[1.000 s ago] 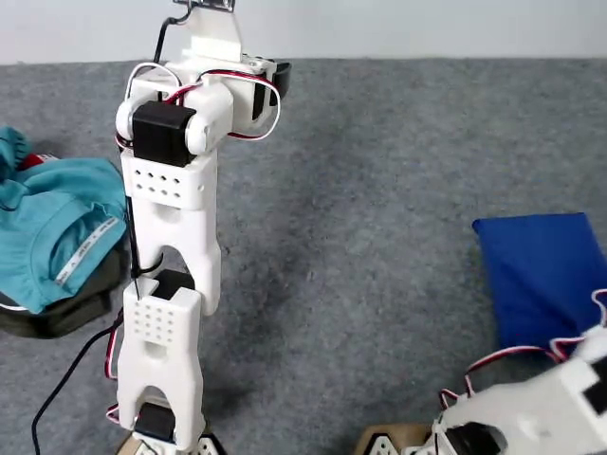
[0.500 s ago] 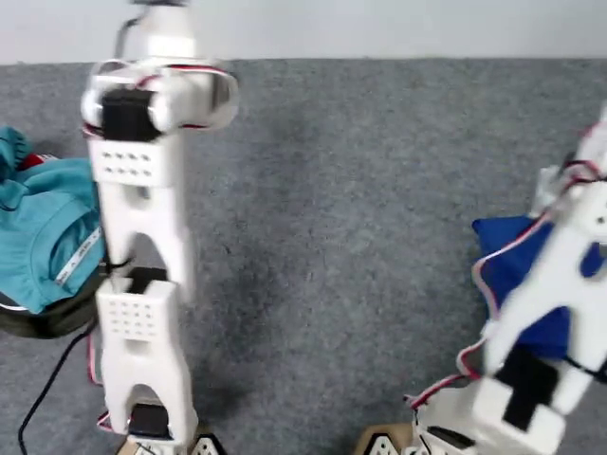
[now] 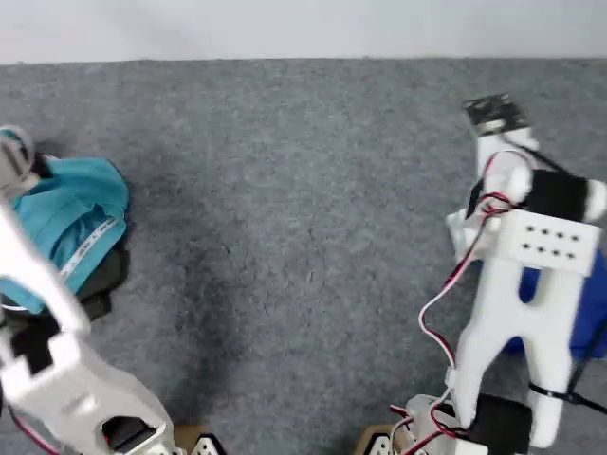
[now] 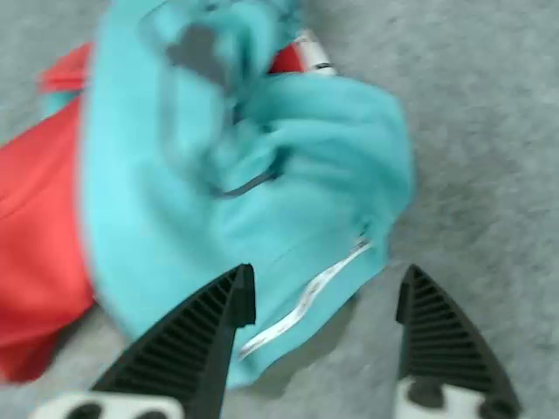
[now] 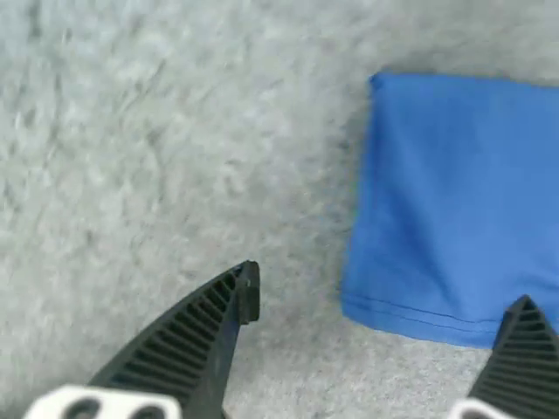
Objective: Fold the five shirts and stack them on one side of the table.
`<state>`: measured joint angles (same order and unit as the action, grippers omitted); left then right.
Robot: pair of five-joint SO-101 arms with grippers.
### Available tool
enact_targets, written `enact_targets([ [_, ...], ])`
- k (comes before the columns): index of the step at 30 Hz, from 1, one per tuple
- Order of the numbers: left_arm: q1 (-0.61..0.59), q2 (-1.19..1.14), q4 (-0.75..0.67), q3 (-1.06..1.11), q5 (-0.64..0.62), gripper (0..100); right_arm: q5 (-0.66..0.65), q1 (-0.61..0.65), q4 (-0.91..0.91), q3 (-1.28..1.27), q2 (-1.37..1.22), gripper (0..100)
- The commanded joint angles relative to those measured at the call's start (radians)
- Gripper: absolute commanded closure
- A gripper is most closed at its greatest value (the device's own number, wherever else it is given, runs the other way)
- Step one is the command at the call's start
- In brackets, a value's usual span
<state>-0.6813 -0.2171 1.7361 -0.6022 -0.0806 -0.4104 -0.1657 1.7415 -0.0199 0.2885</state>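
Teal shirt (image 3: 74,210), crumpled and unfolded, tops a loose pile at the left edge of the table (image 3: 303,190). Red shirt (image 4: 35,253) lies bunched under it, sticking out on one side. Dark garment (image 3: 106,275) peeks from beneath. Blue shirt (image 5: 454,192) lies folded flat, a neat rectangle, alone at the right edge.

- A heap of unfolded shirts (image 3: 66,218) lies at the left edge of the table (image 3: 303,190).
- In that heap, the top shirt (image 4: 262,192) lies over part of another shirt (image 4: 35,244).
- The left gripper (image 4: 327,275) hangs over the top shirt's edge.
- A folded shirt (image 3: 593,322) lies flat at the table's right side, partly behind the right arm (image 3: 531,284).
- The right gripper (image 5: 386,284) hangs over the folded shirt's left edge.
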Motion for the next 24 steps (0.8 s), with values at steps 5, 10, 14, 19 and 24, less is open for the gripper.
enact_targets([
  [5,-0.23,0.308,0.015,0.236,0.029,73,-0.012,0.105,-0.064,-0.101,0.033,58.6],
  [10,-0.302,0.313,-0.1,0.398,0.028,73,-0.012,0.183,-0.062,-0.117,0.033,58.6],
  [14,-0.301,0.315,-0.282,0.533,0.028,73,-0.014,0.219,-0.062,-0.118,0.031,58.6],
  [19,-0.269,0.313,-0.499,0.714,0.028,73,-0.014,0.216,-0.061,-0.12,0.033,58.6],
  [24,-0.158,0.313,-0.69,0.885,0.028,74,-0.014,0.217,-0.053,-0.12,0.035,58.6],
])
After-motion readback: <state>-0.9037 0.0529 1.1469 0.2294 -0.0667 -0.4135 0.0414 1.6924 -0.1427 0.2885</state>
